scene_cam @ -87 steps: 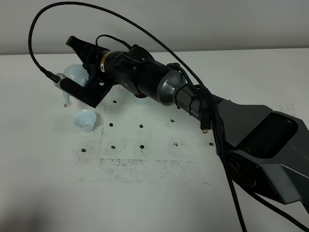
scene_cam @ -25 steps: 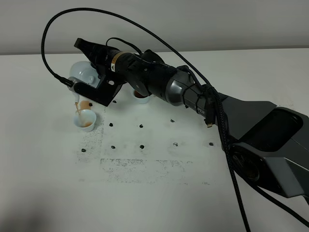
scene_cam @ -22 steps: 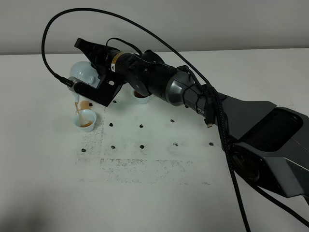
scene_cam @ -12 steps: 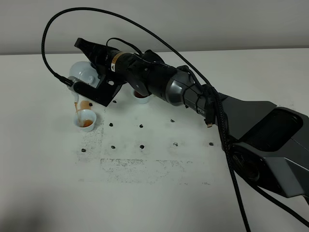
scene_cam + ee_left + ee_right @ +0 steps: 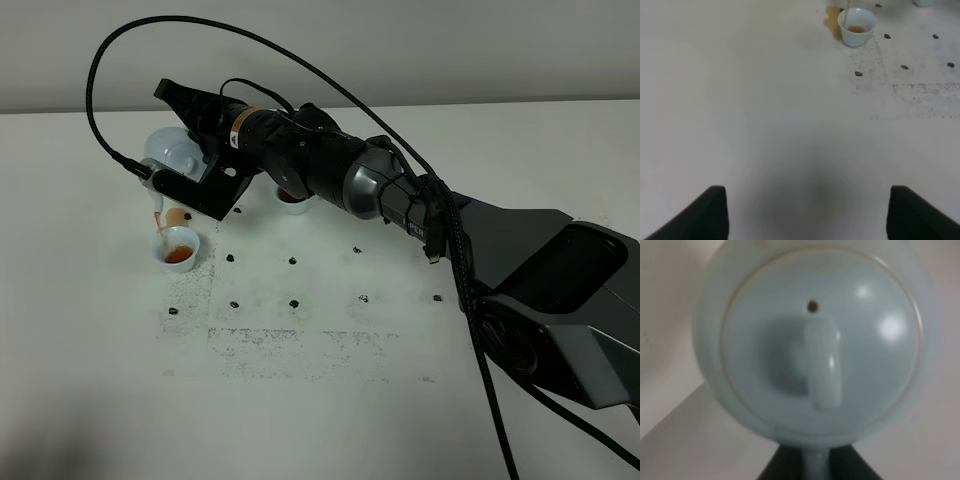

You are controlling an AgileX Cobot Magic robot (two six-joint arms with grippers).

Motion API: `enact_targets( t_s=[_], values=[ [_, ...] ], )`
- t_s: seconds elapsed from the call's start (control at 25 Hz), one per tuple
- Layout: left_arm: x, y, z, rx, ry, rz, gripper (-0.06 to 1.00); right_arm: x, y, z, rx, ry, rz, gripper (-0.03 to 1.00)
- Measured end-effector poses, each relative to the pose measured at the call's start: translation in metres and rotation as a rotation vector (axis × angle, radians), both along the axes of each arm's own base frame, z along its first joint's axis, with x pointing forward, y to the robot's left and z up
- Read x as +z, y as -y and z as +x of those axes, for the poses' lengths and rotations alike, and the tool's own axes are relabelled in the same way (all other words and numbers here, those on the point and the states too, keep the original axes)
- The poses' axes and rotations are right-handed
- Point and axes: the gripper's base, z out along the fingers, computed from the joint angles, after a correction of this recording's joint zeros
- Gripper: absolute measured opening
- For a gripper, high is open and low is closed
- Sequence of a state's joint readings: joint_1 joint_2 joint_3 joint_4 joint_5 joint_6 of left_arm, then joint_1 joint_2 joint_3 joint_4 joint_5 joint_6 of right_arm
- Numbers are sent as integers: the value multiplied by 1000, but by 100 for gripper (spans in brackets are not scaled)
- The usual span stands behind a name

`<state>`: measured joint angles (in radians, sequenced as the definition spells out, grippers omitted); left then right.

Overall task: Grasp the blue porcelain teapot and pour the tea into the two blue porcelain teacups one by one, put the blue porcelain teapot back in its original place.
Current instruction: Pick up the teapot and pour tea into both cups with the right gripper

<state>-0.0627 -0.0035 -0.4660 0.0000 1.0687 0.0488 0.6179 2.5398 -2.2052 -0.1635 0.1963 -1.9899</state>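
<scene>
Right gripper (image 5: 190,165) clamped tight on the teapot (image 5: 168,152), tipped over at upper left of the high view, tea streaming into the near cup (image 5: 175,246). A brown spill (image 5: 174,216) sits beside it. The second cup (image 5: 292,200) shows just behind the arm. Left gripper (image 5: 805,212) hangs wide apart, holding nothing
</scene>
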Motion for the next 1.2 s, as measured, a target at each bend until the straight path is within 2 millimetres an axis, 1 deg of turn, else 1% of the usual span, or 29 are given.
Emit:
enact_targets(
  t_s=[0.88, 1.2],
  values=[
    [0, 0, 0, -1, 0, 1, 66, -3, 1, -1, -5, -28, -22, 9],
    [0, 0, 0, -1, 0, 1, 66, -3, 6, 2, -15, -28, -22, 9]
  ],
)
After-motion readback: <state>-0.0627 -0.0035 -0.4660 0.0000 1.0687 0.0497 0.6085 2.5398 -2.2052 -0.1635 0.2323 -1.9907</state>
